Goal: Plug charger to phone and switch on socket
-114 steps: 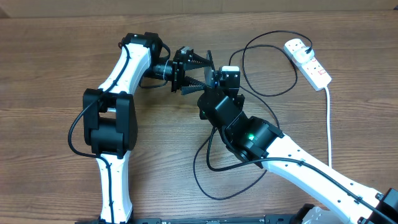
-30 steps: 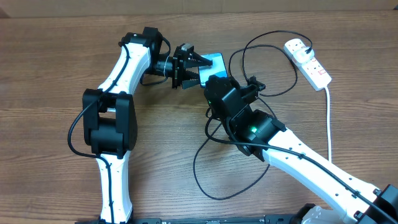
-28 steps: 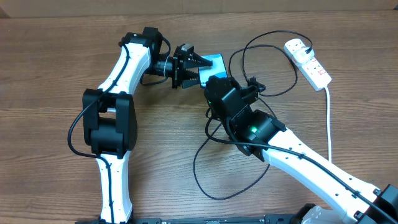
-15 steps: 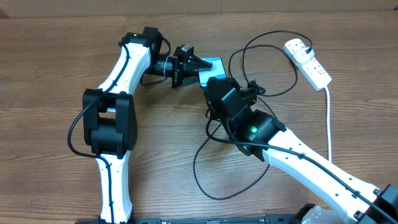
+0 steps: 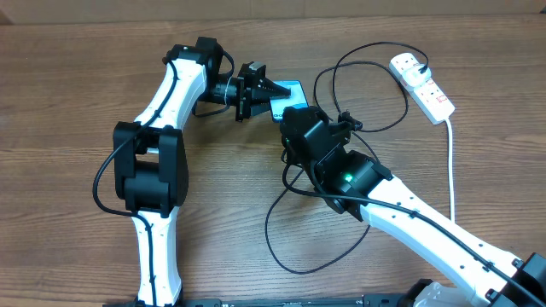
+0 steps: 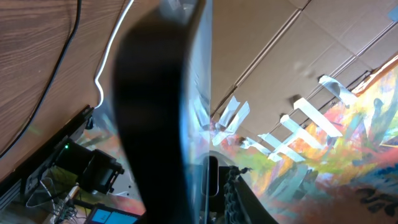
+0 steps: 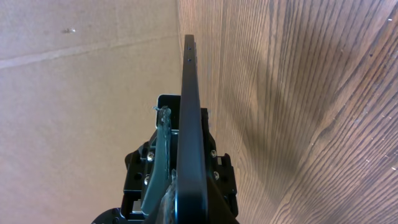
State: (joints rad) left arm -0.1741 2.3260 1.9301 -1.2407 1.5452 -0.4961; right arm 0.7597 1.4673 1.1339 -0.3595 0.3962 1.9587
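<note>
The phone [image 5: 288, 88], with a light-blue screen, is held off the table between both arms. My left gripper [image 5: 271, 89] is closing on its left end. In the left wrist view the phone's edge [image 6: 196, 93] runs up from my jaws [image 6: 208, 193]. My right gripper [image 5: 293, 109] is mostly hidden under its wrist. In the right wrist view its jaws [image 7: 186, 180] are clamped on the phone, which shows edge-on [image 7: 189, 112]. The charger's black cable [image 5: 267, 232] loops across the table to a white plug in the socket [image 5: 424, 85]. I cannot make out its small tip.
The socket's thick white cord [image 5: 450, 170] runs down the right side of the wooden table. The black cable's upper loop lies between the right arm and the socket, and another loop lies under the right arm. Cardboard walls stand behind the table.
Earlier my right gripper held the phone alone while the left jaws stood open beside it. Now the left jaws are closing on it, and the phone has shifted slightly left.
</note>
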